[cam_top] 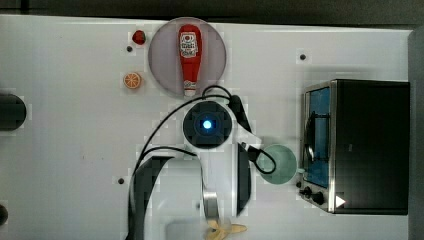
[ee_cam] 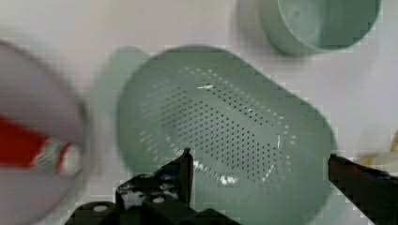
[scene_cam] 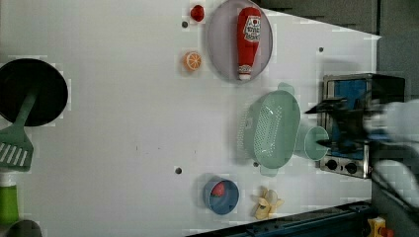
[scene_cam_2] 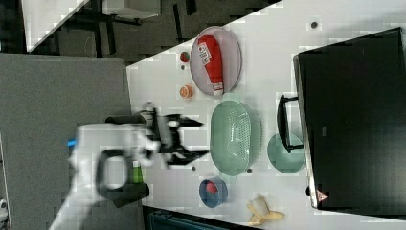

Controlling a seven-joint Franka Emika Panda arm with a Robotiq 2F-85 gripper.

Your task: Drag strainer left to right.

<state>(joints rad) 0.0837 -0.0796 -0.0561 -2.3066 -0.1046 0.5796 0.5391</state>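
Observation:
The strainer (scene_cam: 272, 129), a pale mint-green oval colander dotted with small holes, sits upright on the white table between the grey plate and the toaster oven. It lies at the right view's centre (scene_cam_2: 235, 138) and looks large from the wrist (ee_cam: 234, 131). My gripper (scene_cam_2: 203, 139) hangs open above the table, over the strainer as the wrist view (ee_cam: 272, 173) shows, its black fingers (ee_cam: 185, 168) spread wide with nothing held between them. In the left view the gripper (scene_cam: 316, 127) appears raised, on the oven side of the strainer. My arm's wrist (cam_top: 207, 125) covers the strainer in the top view.
A small smooth mint bowl (scene_cam: 316, 143) stands between the strainer and the toaster oven (cam_top: 360, 145). A grey plate (scene_cam: 220, 44) carries a ketchup bottle (scene_cam: 248, 39). A blue bowl (scene_cam: 221, 196), a banana (scene_cam: 267, 202), an orange slice (scene_cam: 192, 60) and a black pan (scene_cam: 32, 91) lie around.

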